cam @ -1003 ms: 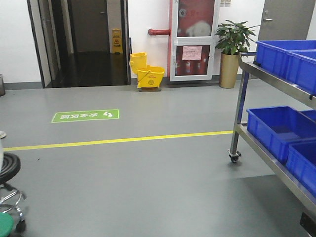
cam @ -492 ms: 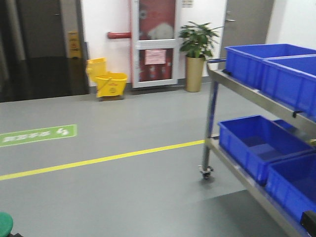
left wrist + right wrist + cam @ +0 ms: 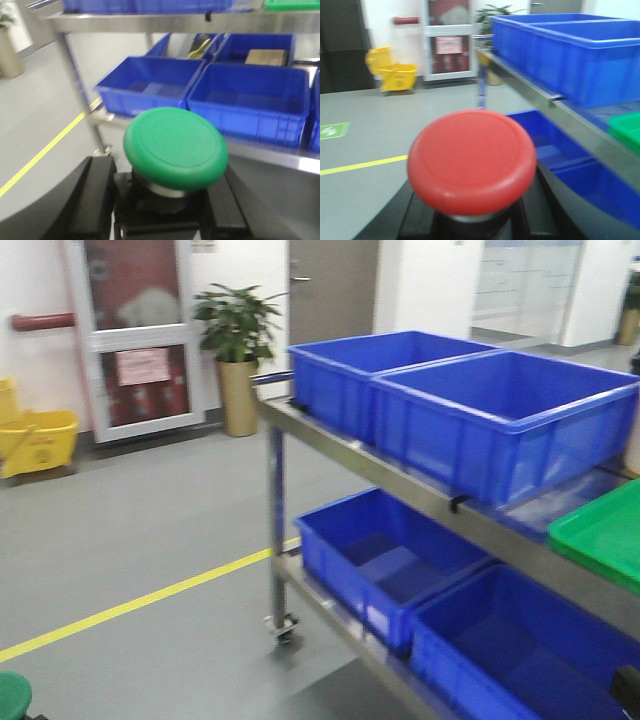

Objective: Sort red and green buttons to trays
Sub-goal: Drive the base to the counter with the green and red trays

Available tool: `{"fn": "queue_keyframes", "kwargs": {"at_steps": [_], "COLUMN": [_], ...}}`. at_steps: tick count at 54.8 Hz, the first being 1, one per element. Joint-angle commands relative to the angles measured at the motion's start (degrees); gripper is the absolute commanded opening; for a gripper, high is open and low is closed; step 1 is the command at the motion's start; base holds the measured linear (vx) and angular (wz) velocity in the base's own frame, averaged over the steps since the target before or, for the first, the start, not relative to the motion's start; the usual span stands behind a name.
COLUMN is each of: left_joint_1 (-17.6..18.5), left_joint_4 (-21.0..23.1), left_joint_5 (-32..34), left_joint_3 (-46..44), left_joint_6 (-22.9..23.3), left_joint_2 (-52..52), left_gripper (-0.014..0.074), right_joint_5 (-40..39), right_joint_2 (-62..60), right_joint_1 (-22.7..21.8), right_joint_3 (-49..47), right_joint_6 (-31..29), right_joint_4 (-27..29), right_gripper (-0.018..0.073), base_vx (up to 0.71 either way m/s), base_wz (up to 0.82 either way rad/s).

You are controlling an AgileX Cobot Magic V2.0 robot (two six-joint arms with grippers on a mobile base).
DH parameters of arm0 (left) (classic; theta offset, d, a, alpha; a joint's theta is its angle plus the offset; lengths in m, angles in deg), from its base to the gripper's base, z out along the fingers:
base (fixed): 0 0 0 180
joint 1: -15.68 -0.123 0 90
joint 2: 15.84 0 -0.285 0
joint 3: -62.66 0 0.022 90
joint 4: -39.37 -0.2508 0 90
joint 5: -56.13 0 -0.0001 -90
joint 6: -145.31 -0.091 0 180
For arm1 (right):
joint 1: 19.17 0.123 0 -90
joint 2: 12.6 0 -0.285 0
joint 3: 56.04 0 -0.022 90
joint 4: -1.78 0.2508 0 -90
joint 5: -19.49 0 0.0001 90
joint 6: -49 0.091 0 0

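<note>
Four blue crates (image 3: 500, 410) on a steel cart (image 3: 420, 495) out front, seemingly empty, a green tray (image 3: 600, 530) at the top shelf's right edge. Left wrist: left gripper (image 3: 162, 207) clamped on the green button (image 3: 175, 147), a brown box (image 3: 266, 56) in one rear crate. Right wrist: right gripper (image 3: 470, 222) clamped on the red button (image 3: 471, 160); keep both grips firm when nearing the cart.

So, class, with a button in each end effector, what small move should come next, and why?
Probably turn the base slightly right: the green tray is cut off at the front view's right edge on the cart's top shelf, while the green button and red button are gripped.
</note>
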Motion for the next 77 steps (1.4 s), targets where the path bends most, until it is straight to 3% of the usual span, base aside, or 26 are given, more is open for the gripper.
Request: {"fn": "queue_keyframes", "kwargs": {"at_steps": [1, 43, 55, 77], "left_joint_1": [0.3, 0.3, 0.3, 0.3], "left_joint_4": [0.9, 0.9, 0.9, 0.9], "left_joint_5": [-0.8, -1.1, -5.2, -9.6], "left_joint_3": [-1.7, -1.7, -1.7, -1.7], "left_joint_6": [0.4, 0.4, 0.4, 0.4], "left_joint_2": [-0.2, -0.2, 0.0, 4.2], "left_gripper": [0.0000, 0.0000, 0.0000, 0.0000], "right_joint_5": [1.3, 1.1, 1.1, 1.1], "right_joint_2": [0.1, 0.1, 0.1, 0.1], "right_joint_1": [-0.1, -0.1, -0.1, -0.1], "right_joint_3": [-1.9, -1.9, -1.9, -1.9], "right_joint_6": [-0.1, -0.1, -0.1, -0.1], "right_joint_4": [-1.1, -1.1, -1.1, -1.1], "right_gripper": [-0.0008, -0.0008, -0.0008, -0.0008], "base_vx": [0.51, 0.43, 0.26, 0.06], "base_wz": [-0.58, -0.83, -0.95, -0.24]}}
